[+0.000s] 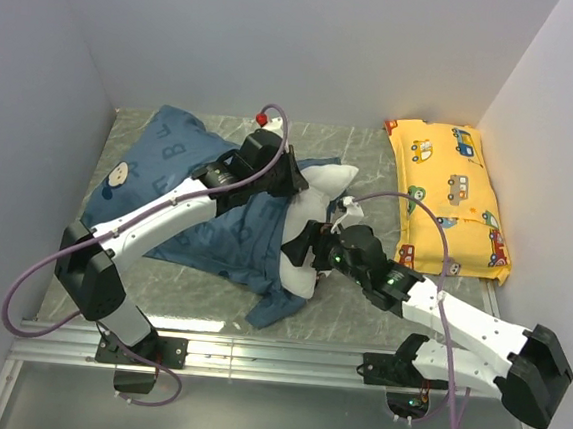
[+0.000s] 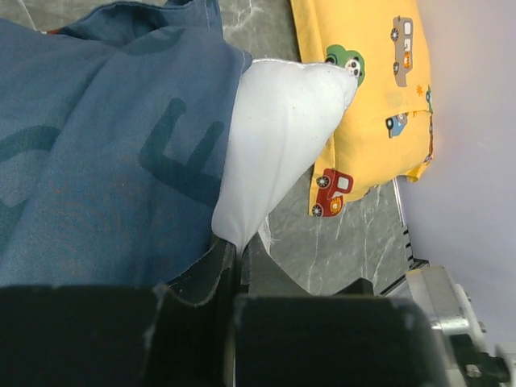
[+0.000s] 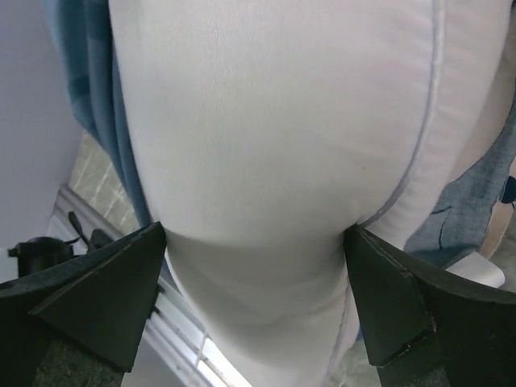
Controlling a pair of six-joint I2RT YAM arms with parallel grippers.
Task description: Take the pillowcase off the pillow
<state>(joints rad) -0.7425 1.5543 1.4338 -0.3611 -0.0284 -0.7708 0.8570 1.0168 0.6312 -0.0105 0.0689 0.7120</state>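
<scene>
The blue pillowcase (image 1: 188,196) lies at the left and middle of the table, with the white pillow (image 1: 327,178) sticking out of its right end. My left gripper (image 1: 291,180) is over the pillow's far corner. In the left wrist view it (image 2: 235,254) is shut, pinching a tapering bit of the white pillow (image 2: 274,137). The pillowcase's hem (image 2: 97,161) lies against the left finger. My right gripper (image 1: 309,247) is around the pillow's near end. In the right wrist view its jaws (image 3: 254,242) stand wide and press into both sides of the pillow (image 3: 266,145). Blue fabric (image 3: 89,97) hangs to the left.
A yellow car-print pillow (image 1: 449,189) lies along the right wall, close to the white pillow's corner; it also shows in the left wrist view (image 2: 371,97). A metal rail (image 1: 284,360) runs along the table's near edge. Walls enclose the left, back and right.
</scene>
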